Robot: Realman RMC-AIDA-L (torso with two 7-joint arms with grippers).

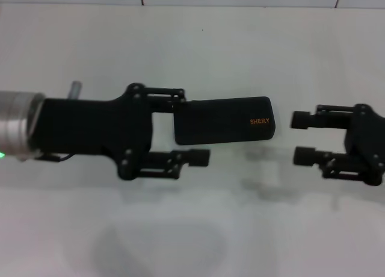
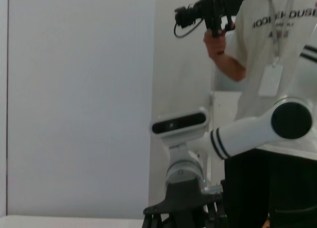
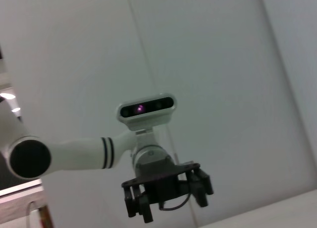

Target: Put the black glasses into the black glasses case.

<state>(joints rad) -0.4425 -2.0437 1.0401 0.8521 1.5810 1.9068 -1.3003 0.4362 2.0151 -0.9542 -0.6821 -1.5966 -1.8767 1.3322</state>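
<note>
The white worktop [image 1: 198, 229] carries the closed black glasses case [image 1: 224, 121], a rectangular hard shell with "SHERY" in gold near its right end. The left gripper [image 1: 191, 127] spreads its fingers wide about the case's left end. The right gripper [image 1: 304, 137] waits just beside the other end, fingers parted. Only the left wrist view shows a person in a printed white T-shirt [image 2: 277, 44]; I cannot see the glasses.

The closed black glasses case [image 1: 224, 120] lies between the left pincer [image 1: 191, 130] and right pincer [image 1: 302, 137], both spread.
</note>
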